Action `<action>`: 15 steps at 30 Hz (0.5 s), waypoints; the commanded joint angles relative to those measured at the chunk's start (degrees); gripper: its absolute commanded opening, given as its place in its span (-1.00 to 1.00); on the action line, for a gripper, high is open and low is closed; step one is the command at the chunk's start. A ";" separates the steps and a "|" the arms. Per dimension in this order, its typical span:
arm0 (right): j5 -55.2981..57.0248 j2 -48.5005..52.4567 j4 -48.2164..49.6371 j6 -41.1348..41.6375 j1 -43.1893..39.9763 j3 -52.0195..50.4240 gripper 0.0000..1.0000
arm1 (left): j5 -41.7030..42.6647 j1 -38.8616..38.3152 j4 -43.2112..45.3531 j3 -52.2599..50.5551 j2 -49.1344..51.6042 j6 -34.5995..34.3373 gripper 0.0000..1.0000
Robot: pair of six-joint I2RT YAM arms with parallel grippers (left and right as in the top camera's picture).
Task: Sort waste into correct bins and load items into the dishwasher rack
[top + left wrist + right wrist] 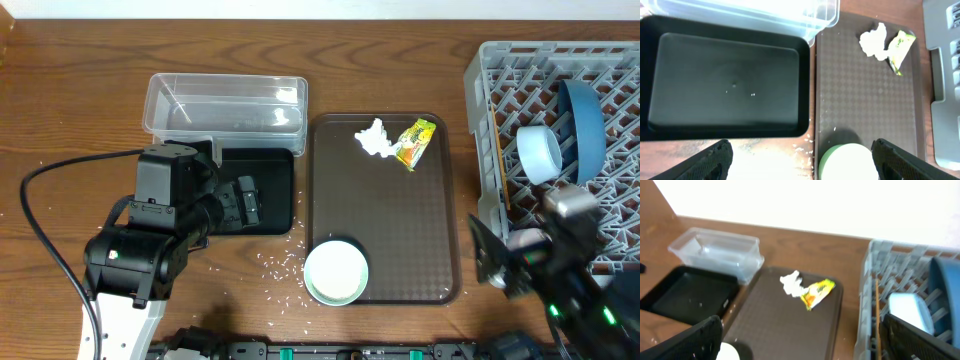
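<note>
Left gripper (801, 146) spread, empty, over black tray (730, 85); right gripper (801, 325) spread, empty, beside rack (866, 280) at right edge. Tissue (371, 138), wrapper (416, 142) lie mid-desk toward far edge, unbinned; jaws likely parted ready for pickup.

brown tray (400, 220) middle bare, tissue (372, 139), wrapper (416, 143) far end, bowl (335, 271) near end

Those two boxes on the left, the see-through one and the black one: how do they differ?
The clear tub is see-through and deep; the black tray is opaque, glossy and shallow. The clear tub sits farther from the robot, the black tray nearer. Both are rectangular, of similar footprint, and lie beside the brown tray.
</note>
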 commanded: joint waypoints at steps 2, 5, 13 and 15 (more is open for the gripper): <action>2.64 -4.02 -1.33 -1.03 0.52 0.46 0.99 | 0.72 0.24 -1.44 0.48 -0.04 0.94 0.82; 2.62 -5.16 -1.68 -1.03 0.52 0.46 0.99 | 0.70 0.24 -1.57 0.48 -0.04 0.96 0.82; 2.60 -5.16 -2.08 -1.01 0.52 0.46 0.98 | 3.72 -0.39 -1.14 0.48 0.02 1.16 0.79; 2.60 -5.16 -2.91 -1.03 0.52 0.46 0.98 | 5.64 -2.25 -1.42 0.48 0.35 1.84 0.73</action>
